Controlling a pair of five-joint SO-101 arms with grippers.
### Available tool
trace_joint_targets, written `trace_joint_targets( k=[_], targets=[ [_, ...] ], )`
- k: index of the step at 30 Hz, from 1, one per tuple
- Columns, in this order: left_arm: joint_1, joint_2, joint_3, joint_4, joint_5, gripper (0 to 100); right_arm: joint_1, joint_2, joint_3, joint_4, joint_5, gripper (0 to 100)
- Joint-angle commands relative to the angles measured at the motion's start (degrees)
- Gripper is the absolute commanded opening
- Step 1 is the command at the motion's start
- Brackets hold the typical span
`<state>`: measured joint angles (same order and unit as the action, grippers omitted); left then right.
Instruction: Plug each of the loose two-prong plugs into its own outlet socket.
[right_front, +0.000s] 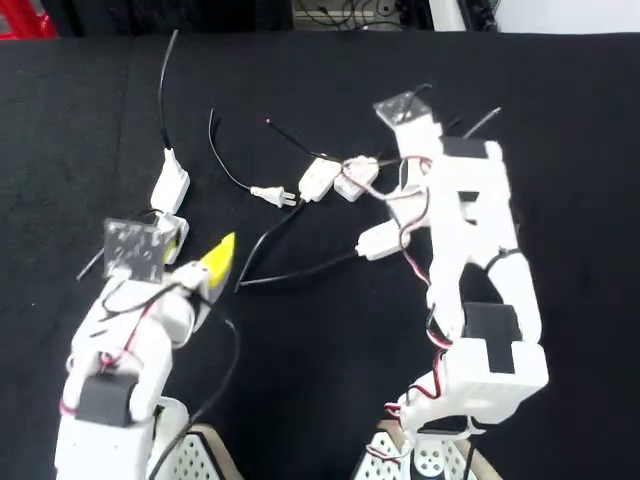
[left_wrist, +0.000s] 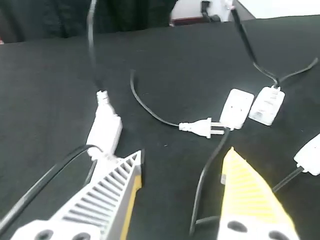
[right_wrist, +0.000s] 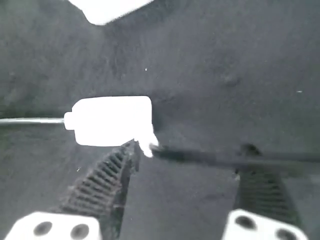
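Status: one plug seated, in the low block by the right claw, as far as I can judge. The loose plug's insertion is left to do.

- Table (right_front: 80, 100): black, with all the parts lying loose on it.
- Right arm (right_front: 470, 250): spans 3–5 o'clock. Left arm (right_front: 130, 340): at 7–8 o'clock.
- Right claw (right_wrist: 189, 148): spread wide, holding nothing. The low block (right_wrist: 110, 121) lies at one fingertip, touching or nearly so. A black cable (right_wrist: 210, 157) crosses between the fingers.
- Left claw (left_wrist: 184, 152): also spread wide and empty, at 8 o'clock. It aims toward the plug.
- Long block (right_front: 170, 185): at 10 o'clock, just beyond the left claw. Its lead runs off to 12.
- Block pair, near block (right_front: 320, 178) and far block (right_front: 355, 178): just off centre toward 12, side by side and touching. I can't tell if they're mated.
- Plug (right_front: 272, 196): at 11 o'clock of centre. Both prongs are bare and point toward 3 o'clock at the near block, at or just short of its edge. It is clearly not inserted.

Only this one piece shows prongs. For the other white blocks, the low one aside, I can't sort plug from socket here.

Next step is my guess: the left claw takes the plug, since it's the nearest open one.

Writing: none legible. There are faint marks on the pair's faces in the left wrist view, too blurred to read. No labels elsewhere.
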<state>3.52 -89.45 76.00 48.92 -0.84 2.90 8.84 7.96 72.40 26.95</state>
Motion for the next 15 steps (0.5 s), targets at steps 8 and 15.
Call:
trace_joint_targets(
  k=[8, 15],
  targets=[
    [12.9, 65.0, -29.8, -13.0, -3.1, 26, 3.9, -0.3, -29.6, 28.6, -2.9, 31.5],
    [13.2, 89.0, -46.5, -13.3, -5.7, 26, 8.0, 0.0, -26.3, 28.4, -2.4, 31.5]
  ],
)
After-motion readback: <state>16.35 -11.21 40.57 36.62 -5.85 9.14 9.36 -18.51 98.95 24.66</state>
